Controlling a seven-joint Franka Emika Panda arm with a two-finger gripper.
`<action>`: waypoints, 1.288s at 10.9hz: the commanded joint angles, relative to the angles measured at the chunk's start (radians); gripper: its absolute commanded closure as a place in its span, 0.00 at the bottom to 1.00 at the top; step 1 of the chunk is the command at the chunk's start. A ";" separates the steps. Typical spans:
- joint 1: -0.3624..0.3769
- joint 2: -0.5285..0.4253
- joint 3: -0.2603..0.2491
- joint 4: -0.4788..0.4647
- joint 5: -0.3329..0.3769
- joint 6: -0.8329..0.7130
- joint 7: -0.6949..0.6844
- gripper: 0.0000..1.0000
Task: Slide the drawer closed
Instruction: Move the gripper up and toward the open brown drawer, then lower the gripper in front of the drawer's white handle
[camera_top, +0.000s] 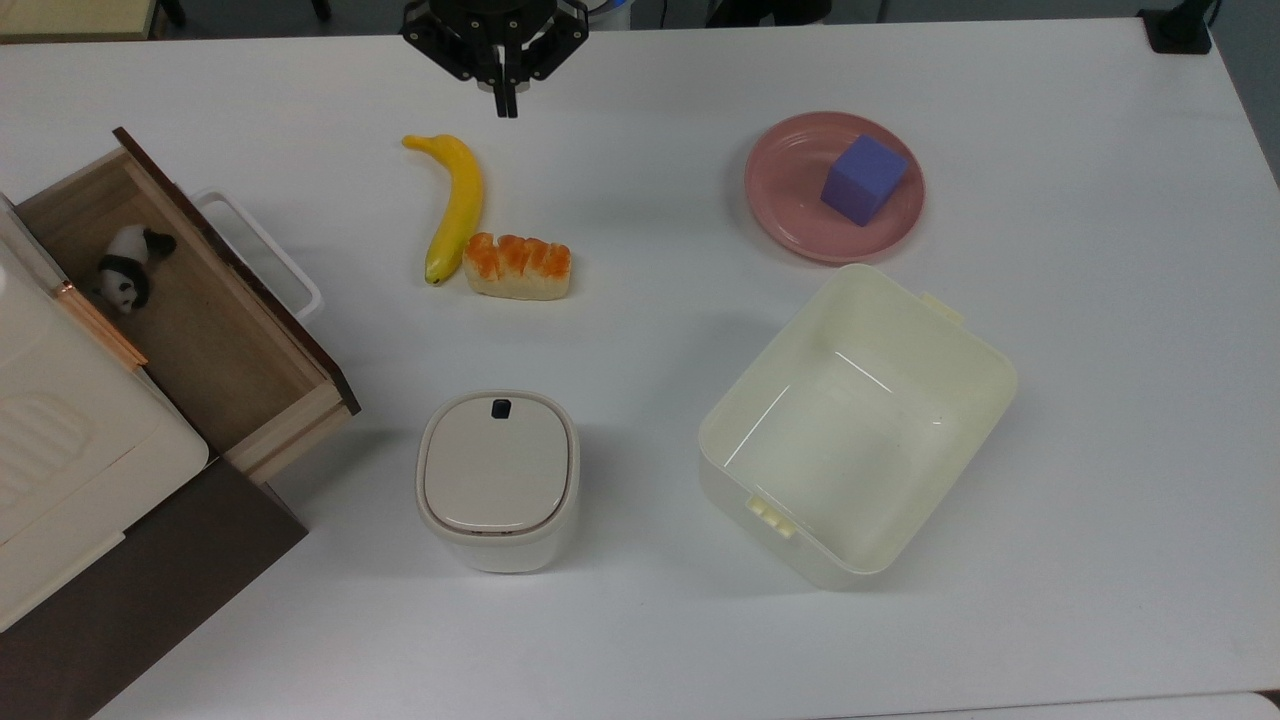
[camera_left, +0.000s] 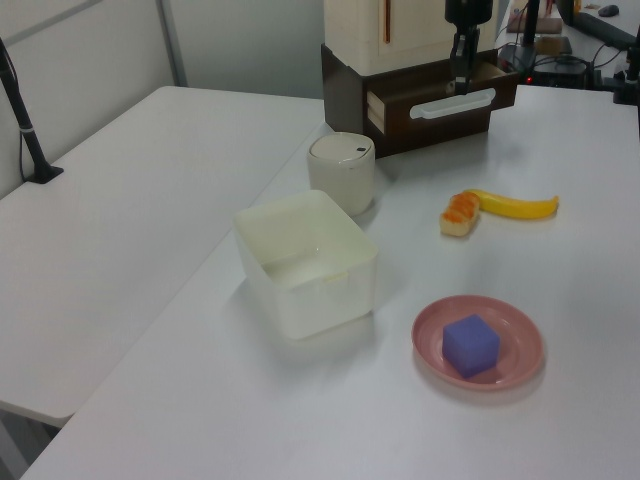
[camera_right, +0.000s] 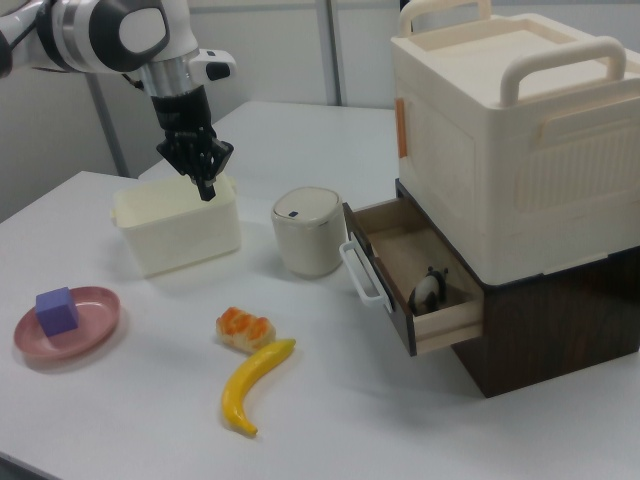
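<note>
Gripper (camera_top: 505, 105) above the desk's (camera_top: 640, 620) far edge in the top view, fingers pressed together, holding and touching nothing, near the banana's (camera_top: 455, 205) tip. Drawer (camera_top: 215, 320), pulled out at the top view's left edge, contains a toy panda (camera_top: 125, 275); its white handle (camera_top: 265, 255) faces the banana.

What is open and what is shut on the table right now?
drawer: open, toy panda inside
small lidded container: lid shut
cream bin: open, empty
pink plate: holds a purple cube
gripper: shut, holding nothing
</note>
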 joint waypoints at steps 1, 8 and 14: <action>0.008 -0.008 -0.004 -0.011 0.026 -0.028 -0.012 1.00; -0.099 0.066 -0.015 -0.089 0.023 0.132 0.144 1.00; -0.216 0.165 -0.017 -0.225 0.006 0.516 0.518 1.00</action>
